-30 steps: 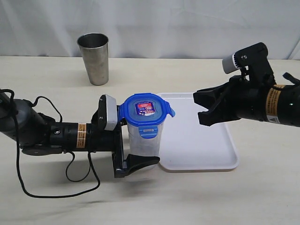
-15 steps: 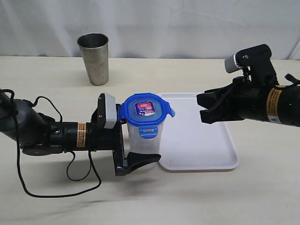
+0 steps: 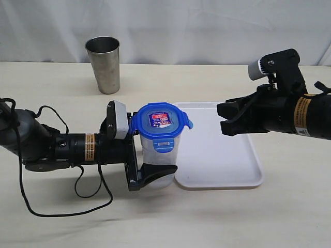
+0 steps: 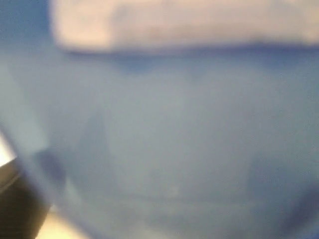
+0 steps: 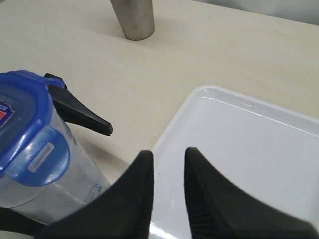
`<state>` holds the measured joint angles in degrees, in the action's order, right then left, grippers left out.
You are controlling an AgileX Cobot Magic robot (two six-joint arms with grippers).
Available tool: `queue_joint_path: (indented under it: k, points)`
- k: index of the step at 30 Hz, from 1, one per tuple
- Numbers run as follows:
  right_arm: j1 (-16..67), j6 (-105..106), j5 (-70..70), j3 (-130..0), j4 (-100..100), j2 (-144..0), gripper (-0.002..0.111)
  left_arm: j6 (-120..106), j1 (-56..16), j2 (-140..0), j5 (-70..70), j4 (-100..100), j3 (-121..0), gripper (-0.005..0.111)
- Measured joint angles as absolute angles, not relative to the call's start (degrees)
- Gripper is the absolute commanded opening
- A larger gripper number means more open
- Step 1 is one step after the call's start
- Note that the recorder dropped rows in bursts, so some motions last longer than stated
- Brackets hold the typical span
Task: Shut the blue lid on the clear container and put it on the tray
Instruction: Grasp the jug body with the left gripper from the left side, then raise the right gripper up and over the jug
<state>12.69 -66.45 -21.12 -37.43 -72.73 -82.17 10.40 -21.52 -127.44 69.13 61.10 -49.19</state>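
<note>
The left gripper is starting to close around the lower body of the container, one finger in front and one behind. The container stands upright just beside the tray. The lid sits on top, and its side flap seems to stick out, not snapped. The right gripper, empty and open by only a narrow gap, hovers above the tray. It should press each flap straight down while the left one grips firmly.
</note>
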Motion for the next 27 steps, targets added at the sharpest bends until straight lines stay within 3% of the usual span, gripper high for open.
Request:
queue_joint_path:
  k: [4, 12, 22, 27]
  points:
    - [12.7, -66.4, -21.1, -37.4, -72.7, -82.2, 0.022, 10.6, -21.6, -127.4, 69.3, 61.2, -49.2, 0.045]
    - [12.7, -67.3, -21.1, -37.3, -72.7, -82.2, 0.022, 10.6, -21.9, -127.4, 69.6, 61.2, -49.2, 0.001]
    - [12.7, -88.0, -25.8, -43.4, -88.1, -82.2, 0.023, 11.5, -22.0, -127.4, 68.7, 57.5, -49.2, 0.0]
    - [12.7, -102.7, -26.5, -51.4, -98.1, -82.2, 0.048, 11.7, -22.0, -127.4, 68.3, 56.7, -49.2, 0.0]
